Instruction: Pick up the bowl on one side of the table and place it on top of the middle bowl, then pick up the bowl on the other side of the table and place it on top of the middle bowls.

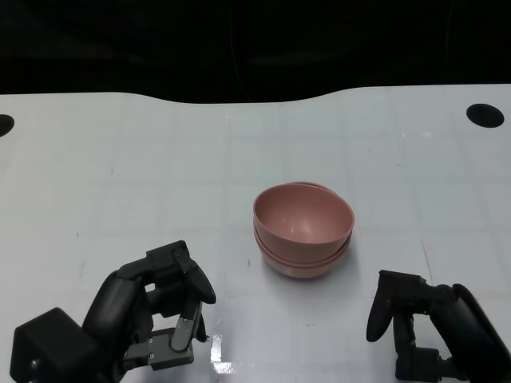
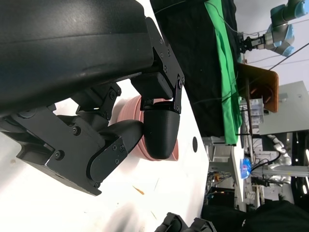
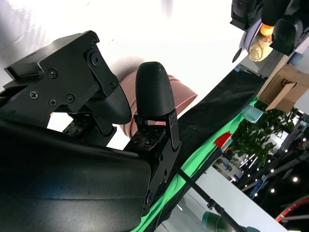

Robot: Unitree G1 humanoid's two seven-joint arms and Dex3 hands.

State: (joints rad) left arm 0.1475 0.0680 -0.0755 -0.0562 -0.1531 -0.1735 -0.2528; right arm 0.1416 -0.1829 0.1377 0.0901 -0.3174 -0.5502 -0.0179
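Note:
A nested stack of pink bowls (image 1: 303, 217) stands in the middle of the white table (image 1: 120, 175). My left hand (image 1: 156, 307) hovers near the table's front edge, left of the stack and apart from it, fingers loosely bent with nothing in them. On the other side, my right hand (image 1: 419, 323) also hovers with its fingers closed and empty. In the left wrist view the pink stack (image 2: 129, 109) shows beyond my left hand's fingers (image 2: 159, 133). The right wrist view shows the stack (image 3: 182, 94) past my right hand's fingers (image 3: 153, 92).
Round black holes mark the table's far right (image 1: 485, 115) and far left (image 1: 4, 124) corners. A dark backdrop runs behind the wavy far edge. Green cloth (image 2: 224, 58) and lab clutter lie off the table.

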